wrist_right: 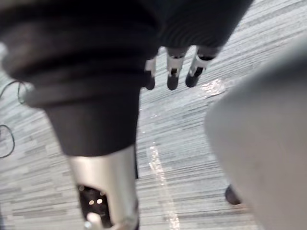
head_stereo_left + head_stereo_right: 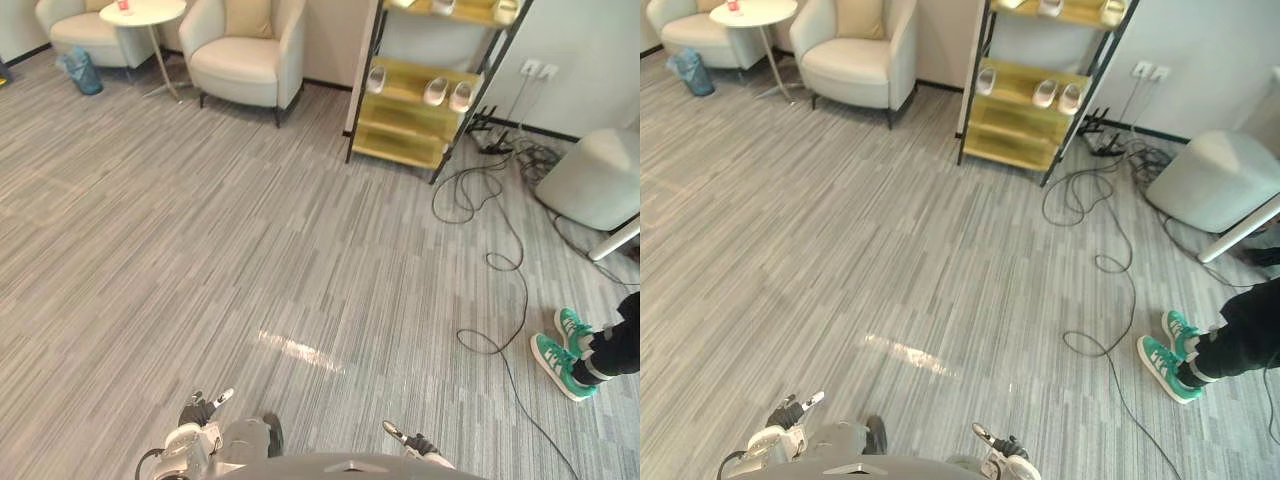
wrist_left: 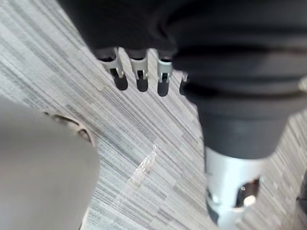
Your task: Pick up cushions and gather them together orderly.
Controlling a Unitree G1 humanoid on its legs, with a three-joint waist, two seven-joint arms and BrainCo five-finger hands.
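My left hand (image 3: pixel 139 76) and right hand (image 1: pixel 172 73) hang straight-fingered, holding nothing. Far left stand two armchairs (image 2: pixel 250 62). One cushion (image 2: pixel 248 17) stands upright against the right chair's back, facing me.

The floor (image 2: pixel 250 250) in front of the shelf rack (image 2: pixel 400 120) looks like soft low-pile carpet in fine grey streaks. It is matt and textured, and one bright glare patch lies well in front of the rack. The rack has a thin, dark, matt metal frame and yellow wood-look boards carrying pale, smooth slippers (image 2: pixel 436 91). Left of the rack, the armchair (image 2: pixel 245 60) has smooth cream upholstery, leather or cloth I cannot tell, with a tan cloth cushion (image 2: pixel 248 17) on it. Right of the rack, the pouf (image 2: pixel 595 175) is pale matt cloth. The left hand (image 3: pixel 139 74) has silvery fingers, dark matt tips and a dark ribbed matt cover; the right hand (image 1: pixel 172 72) looks the same.
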